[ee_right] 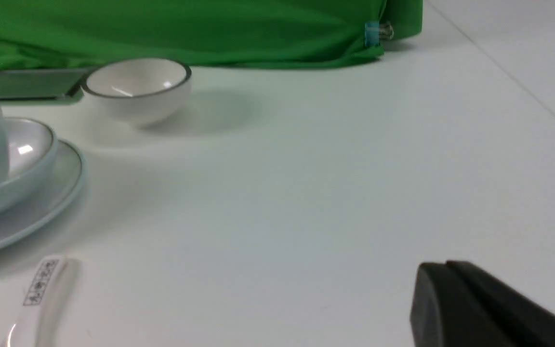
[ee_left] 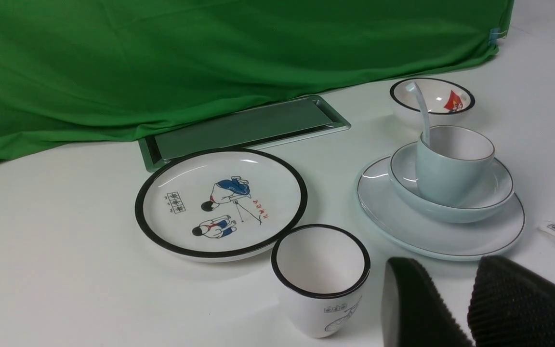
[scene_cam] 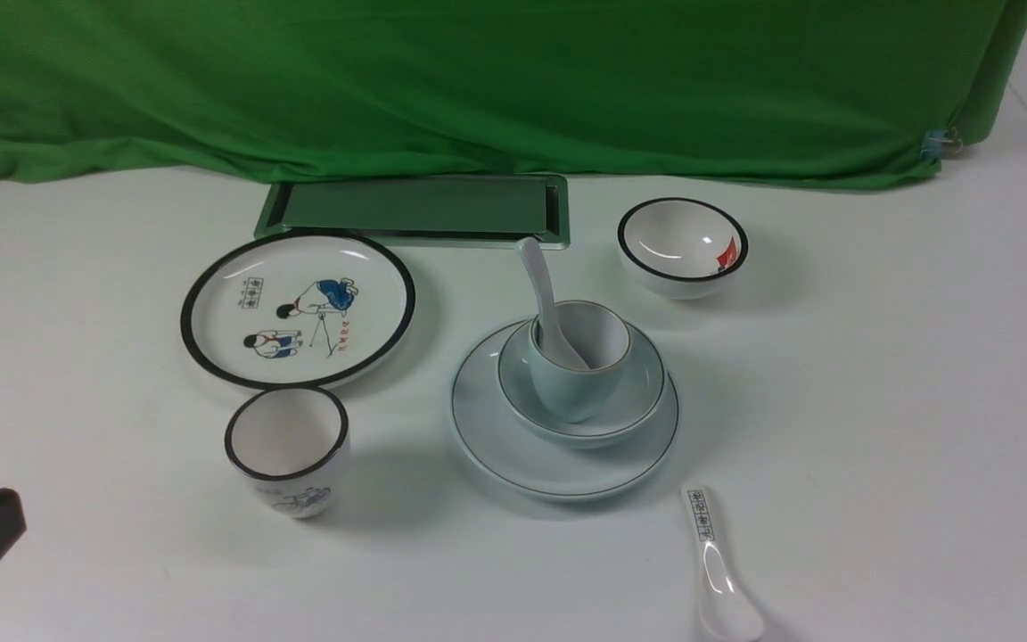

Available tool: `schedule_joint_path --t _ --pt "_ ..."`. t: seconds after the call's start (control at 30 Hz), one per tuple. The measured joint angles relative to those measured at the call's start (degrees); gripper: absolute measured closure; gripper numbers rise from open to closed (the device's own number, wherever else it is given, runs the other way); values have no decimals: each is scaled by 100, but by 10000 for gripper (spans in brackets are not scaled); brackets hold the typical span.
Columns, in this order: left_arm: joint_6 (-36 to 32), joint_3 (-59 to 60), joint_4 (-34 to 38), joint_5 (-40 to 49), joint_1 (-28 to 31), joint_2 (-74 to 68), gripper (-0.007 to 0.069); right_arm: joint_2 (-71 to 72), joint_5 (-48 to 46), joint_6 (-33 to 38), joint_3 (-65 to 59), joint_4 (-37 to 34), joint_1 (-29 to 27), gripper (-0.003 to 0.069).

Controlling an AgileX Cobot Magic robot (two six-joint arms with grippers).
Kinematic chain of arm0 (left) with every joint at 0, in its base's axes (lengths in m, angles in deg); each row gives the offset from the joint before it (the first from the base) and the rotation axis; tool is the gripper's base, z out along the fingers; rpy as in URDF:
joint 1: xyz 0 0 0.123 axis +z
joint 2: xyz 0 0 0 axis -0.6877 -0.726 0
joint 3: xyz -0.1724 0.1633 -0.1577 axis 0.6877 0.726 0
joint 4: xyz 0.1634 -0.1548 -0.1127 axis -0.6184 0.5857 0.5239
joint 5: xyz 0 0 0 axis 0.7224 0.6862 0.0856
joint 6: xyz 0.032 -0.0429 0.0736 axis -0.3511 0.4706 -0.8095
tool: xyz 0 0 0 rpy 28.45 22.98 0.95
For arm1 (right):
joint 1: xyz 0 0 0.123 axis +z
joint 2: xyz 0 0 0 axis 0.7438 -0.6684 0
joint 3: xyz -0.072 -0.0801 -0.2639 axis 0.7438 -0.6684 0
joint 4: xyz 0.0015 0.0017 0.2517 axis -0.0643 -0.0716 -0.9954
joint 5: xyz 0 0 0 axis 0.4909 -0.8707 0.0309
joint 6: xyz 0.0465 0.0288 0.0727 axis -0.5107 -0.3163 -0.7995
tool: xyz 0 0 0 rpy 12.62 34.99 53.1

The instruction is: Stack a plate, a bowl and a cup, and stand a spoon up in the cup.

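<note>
Both grippers are parked clear: left gripper part open with nothing held, right gripper shut, empty. Spoon is propped inside cup, nested in bowl on plate, so everything's kept steady.

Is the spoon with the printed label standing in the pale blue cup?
No, the labelled spoon lies on the table; a plain white spoon stands in the cup.

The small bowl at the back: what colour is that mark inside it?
Red, on the bowl; the left wrist view shows it best.
</note>
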Motion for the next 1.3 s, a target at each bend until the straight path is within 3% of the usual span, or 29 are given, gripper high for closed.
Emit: schedule_joint_path --t 0.47,1.07,1.17,1.3 --pt "-5 0 0 7 0 0 463 2 -73 0 0 0 0 639" --pt "-17 22 -67 -16 0 11 451 2 -67 0 0 0 -6 572" --pt "-17 253 -130 -536 149 70 455 2 -72 0 0 0 -6 568" --pt "-300 754 313 -1575 741 203 519 2 -72 0 0 0 -6 559"
